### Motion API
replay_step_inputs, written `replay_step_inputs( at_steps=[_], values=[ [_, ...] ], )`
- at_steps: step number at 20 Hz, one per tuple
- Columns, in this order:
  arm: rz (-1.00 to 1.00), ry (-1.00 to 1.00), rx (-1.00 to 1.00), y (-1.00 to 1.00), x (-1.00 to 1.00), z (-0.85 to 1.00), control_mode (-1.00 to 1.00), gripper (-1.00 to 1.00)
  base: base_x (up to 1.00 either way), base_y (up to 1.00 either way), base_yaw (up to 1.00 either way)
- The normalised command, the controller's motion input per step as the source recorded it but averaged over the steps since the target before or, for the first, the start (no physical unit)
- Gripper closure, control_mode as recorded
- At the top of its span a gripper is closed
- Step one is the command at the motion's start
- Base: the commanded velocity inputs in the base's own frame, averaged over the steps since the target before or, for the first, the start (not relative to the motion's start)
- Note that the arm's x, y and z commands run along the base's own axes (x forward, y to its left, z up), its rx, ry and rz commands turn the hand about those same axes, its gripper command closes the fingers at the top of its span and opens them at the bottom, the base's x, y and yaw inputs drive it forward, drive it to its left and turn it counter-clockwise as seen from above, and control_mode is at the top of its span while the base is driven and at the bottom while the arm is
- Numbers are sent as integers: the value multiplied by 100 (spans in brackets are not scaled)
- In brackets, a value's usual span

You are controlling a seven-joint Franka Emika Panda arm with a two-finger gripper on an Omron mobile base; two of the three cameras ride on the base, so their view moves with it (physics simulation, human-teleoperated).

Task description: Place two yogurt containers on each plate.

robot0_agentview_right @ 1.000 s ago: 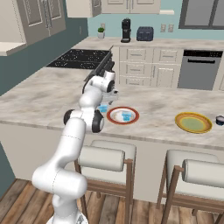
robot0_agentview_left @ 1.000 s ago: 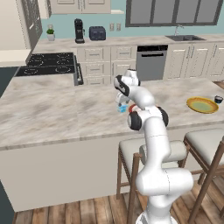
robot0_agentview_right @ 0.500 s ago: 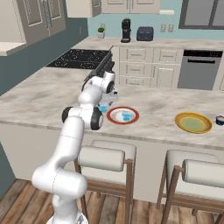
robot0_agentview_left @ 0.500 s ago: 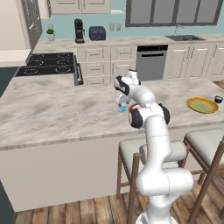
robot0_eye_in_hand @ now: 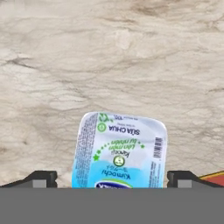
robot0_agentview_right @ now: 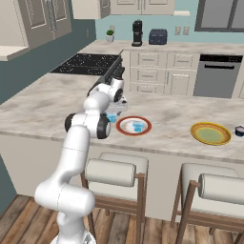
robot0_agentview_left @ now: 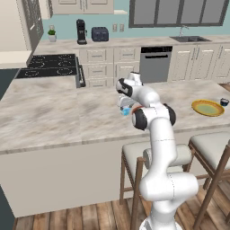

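Note:
A pale blue boxy yogurt container (robot0_eye_in_hand: pixel 119 153) stands on the marble counter between my two finger tips, with a gap on either side of it. My gripper (robot0_eye_in_hand: pixel 113 178) is open and hangs low over this cup (robot0_agentview_right: pixel 112 117), just left of the red-rimmed white plate (robot0_agentview_right: pixel 148 127). A second pale blue yogurt container (robot0_agentview_right: pixel 138 126) sits on that plate. The yellow plate (robot0_agentview_right: pixel 194 131) lies further right with nothing on it, and a dark yogurt container (robot0_agentview_right: pixel 239 130) stands on the counter beside it. In the left base view the gripper (robot0_agentview_left: pixel 125 105) is above the blue cup (robot0_agentview_left: pixel 126 111).
The red plate's rim (robot0_eye_in_hand: pixel 214 178) shows right next to my right finger tip. Two bar stools (robot0_agentview_right: pixel 114 171) stand against the counter's near edge. A stovetop (robot0_agentview_left: pixel 47 65) lies far left, and a sink (robot0_agentview_left: pixel 188 39) is on the back counter.

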Motion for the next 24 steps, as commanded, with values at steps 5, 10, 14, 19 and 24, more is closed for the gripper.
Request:
replay_step_inputs(
  at_steps=[5,10,14,19,24],
  values=[
    [-3,0,0,2,-9,-1,-100,-100,0,0,0],
    [0,-4,0,0,0,-11,-100,-100,0,0,0],
    [0,-6,0,0,0,-12,-100,-100,0,0,0],
    [0,-7,0,0,0,-4,-100,-100,0,0,0],
    [0,-4,0,0,0,0,-100,-100,0,0,0]
  ],
)
